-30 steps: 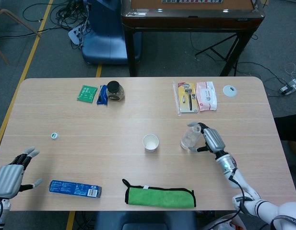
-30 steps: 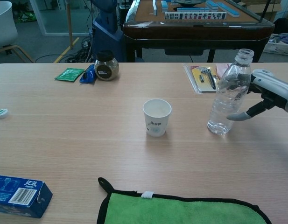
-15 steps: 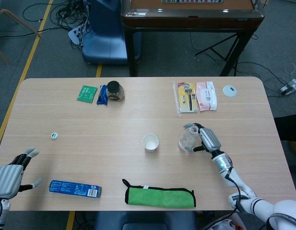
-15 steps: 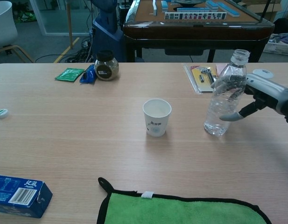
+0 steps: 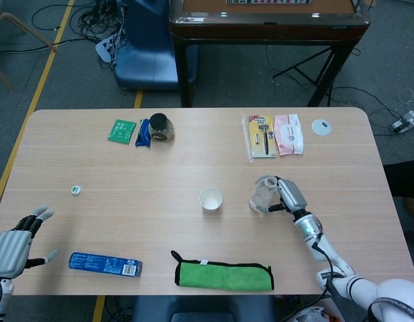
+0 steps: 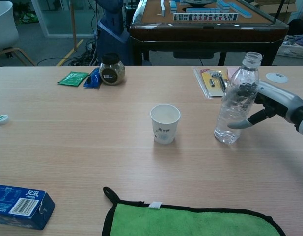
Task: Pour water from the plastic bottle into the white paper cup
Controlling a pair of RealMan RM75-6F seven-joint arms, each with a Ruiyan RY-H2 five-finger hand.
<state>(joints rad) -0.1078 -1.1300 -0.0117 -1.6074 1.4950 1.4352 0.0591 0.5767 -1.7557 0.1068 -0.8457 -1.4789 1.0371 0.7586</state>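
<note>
head view: a broad, pale wood-grain surface (image 5: 92, 181) with rounded corners is seen carrying everything. the flat green cloth with black edging (image 5: 223, 275) is laid near the front edge, and a blue rectangular carton (image 5: 105, 263) is seen to its left. the clear, ribbed plastic bottle (image 6: 235, 101) is stood upright and uncapped, to the right of the cup and apart from it, with only a little water judged to be in its base. it is clasped by the right robot hand (image 6: 274, 101), fingers wrapped round its far side and the thumb pressed on the near side. the left robot hand (image 5: 15, 241) is held spread and empty at the front left corner. the small white paper cup (image 6: 165, 123), tapered and printed, is stood upright near the middle, and nothing can be made out inside it. the bottle is judged gripped but not yet lifted or tilted; carrying and pouring are left.
</note>
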